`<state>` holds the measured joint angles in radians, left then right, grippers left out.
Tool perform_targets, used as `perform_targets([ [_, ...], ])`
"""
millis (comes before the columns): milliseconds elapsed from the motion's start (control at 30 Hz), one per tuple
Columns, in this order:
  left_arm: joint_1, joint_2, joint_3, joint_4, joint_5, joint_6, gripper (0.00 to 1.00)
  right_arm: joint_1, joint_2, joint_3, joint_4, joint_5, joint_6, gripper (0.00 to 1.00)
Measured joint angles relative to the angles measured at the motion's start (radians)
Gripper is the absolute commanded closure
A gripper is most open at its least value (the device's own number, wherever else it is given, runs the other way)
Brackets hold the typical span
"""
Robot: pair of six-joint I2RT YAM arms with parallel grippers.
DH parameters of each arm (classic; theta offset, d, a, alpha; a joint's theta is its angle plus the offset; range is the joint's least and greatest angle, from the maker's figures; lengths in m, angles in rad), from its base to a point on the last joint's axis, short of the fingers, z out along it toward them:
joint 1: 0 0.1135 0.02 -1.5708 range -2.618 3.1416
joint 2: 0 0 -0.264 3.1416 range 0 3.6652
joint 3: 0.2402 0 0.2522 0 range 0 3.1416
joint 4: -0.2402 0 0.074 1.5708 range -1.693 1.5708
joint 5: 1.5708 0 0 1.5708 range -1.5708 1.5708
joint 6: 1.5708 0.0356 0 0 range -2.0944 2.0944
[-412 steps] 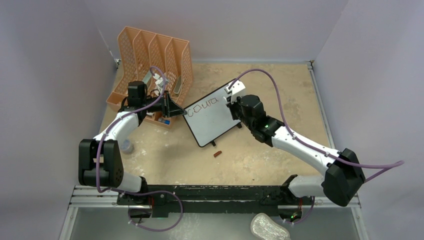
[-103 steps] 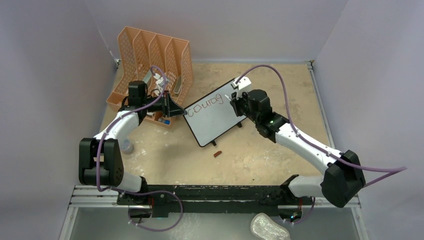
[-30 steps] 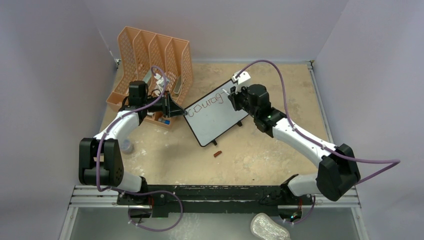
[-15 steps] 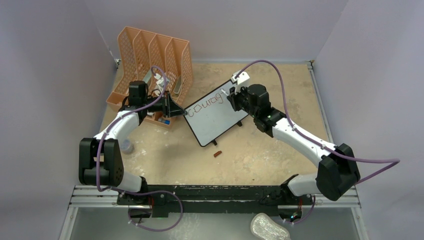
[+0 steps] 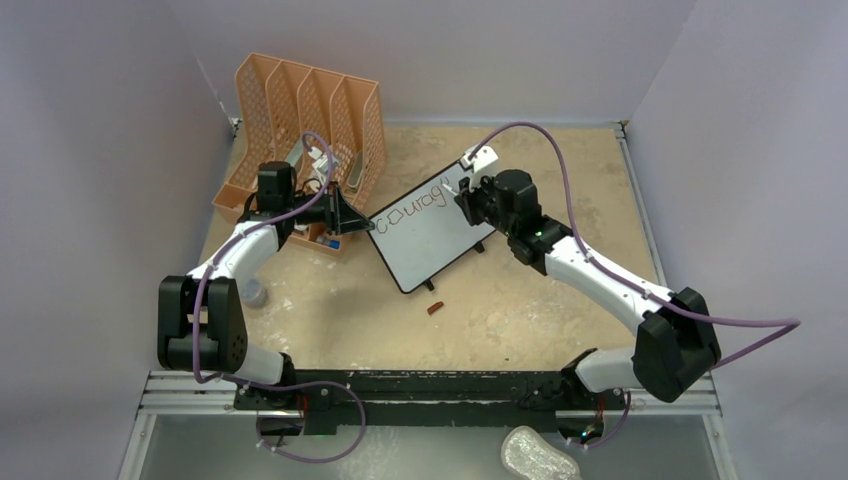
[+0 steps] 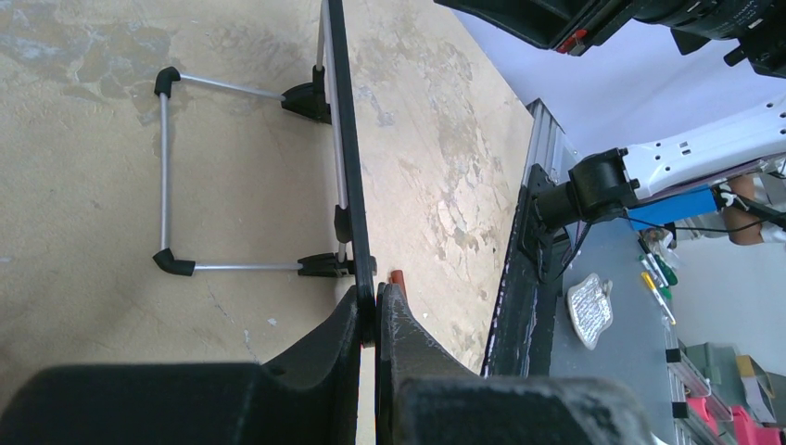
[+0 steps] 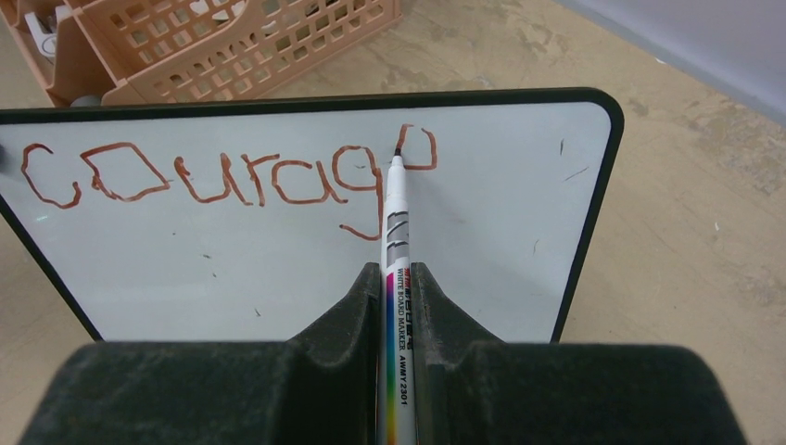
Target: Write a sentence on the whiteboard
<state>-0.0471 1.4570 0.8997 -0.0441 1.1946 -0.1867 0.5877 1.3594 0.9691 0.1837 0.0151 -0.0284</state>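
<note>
Changed since the earliest view: the lettering had grown from "coura" to "courag" plus a partial loop, and the right arm had crept toward the board's far end.
Item, orange file organizer (image 5: 300, 110): stood at far left, close behind the left arm, so that side was hemmed in.
Item, left pincer (image 6: 375, 298): pressed together on the left rim of the whiteboard (image 7: 278, 255), bracing it upright on its wire feet.
Item, the sentence (image 7: 232, 176): reddish-brown, upper line only, reaching near the right rim.
Item, marker (image 7: 397, 232): pinched in the right pincer (image 7: 397, 278), tip at the unfinished loop.
Judgement: closing that letter wanted light, even pressure square to the board, with the left hold firm lest the board pivot. Little white remained before the rounded right corner, so the next word likely belonged on a lower line.
Item, surface (image 5: 600, 180): bare to the right, giving room for the elbow's swing.
Item, small reddish object (image 5: 434, 308): lay in front of the board, apart from it.
</note>
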Motion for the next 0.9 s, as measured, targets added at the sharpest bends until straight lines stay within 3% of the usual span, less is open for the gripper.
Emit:
perform_targets([
  [500, -0.004, 0.0, 0.0, -0.005, -0.002, 0.0, 1.0, 0.0, -0.01, -0.029, -0.056, -0.005, -0.008, 1.0],
  [900, -0.006, 0.0, 0.0, -0.005, 0.0, 0.0, 1.0, 0.0, -0.009, -0.029, -0.056, 0.08, 0.004, 1.0],
])
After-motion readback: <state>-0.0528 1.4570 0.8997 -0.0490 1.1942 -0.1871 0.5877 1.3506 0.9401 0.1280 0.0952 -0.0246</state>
